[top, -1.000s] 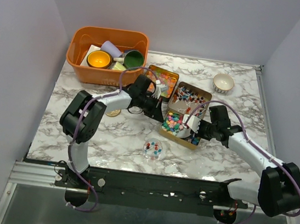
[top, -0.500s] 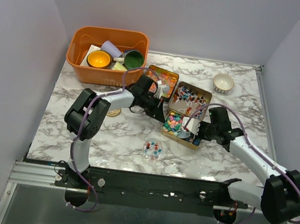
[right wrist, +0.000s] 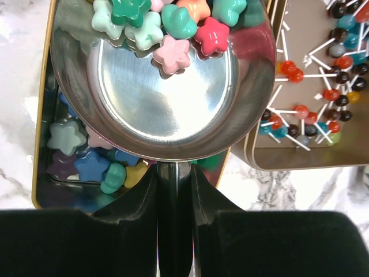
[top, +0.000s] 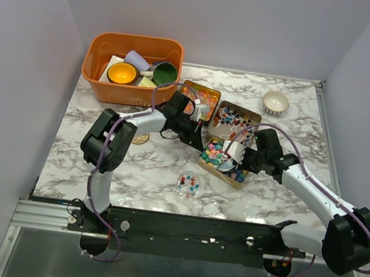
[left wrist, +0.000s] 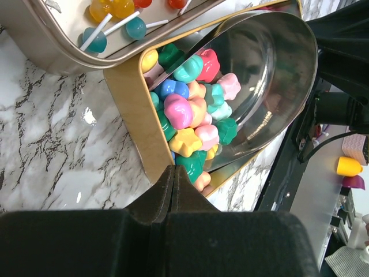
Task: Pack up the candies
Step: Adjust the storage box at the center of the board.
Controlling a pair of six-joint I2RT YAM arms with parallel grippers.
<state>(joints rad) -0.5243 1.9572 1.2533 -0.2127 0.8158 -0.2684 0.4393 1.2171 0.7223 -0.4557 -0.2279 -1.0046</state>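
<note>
- Nearest on the table [top: 100, 161]: one clear round dish [top: 180, 179] holding a few sweets.
- Behind it, three open gold tins are lying in a diagonal row:
  - near tin [left wrist: 134, 109], filled with star-shaped candies [right wrist: 172, 55];
  - lollipop tin [top: 240, 106];
  - far tin [top: 202, 85], with pastel sweets.
- Right pincer [right wrist: 174, 173] is gripping the handle of one steel scoop [right wrist: 167, 86]. The scoop's bowl is lying over the near tin, with about nine stars sitting at its far lip.
- Left pincer [left wrist: 173, 173] is clenched on nothing, its tips at the near tin's corner. Contact unclear.
- Against a second ago, the scoop is sitting slightly further left into the tin. The left pincer is staying put.
- Around:
  - one gold lid [top: 140, 138] beside the left forearm;
  - one white bowl [top: 275, 103] far right;
  - one orange basket [top: 119, 92] far left, carrying three cups.
- The left arm is crossing the far tin, hiding part of it.
</note>
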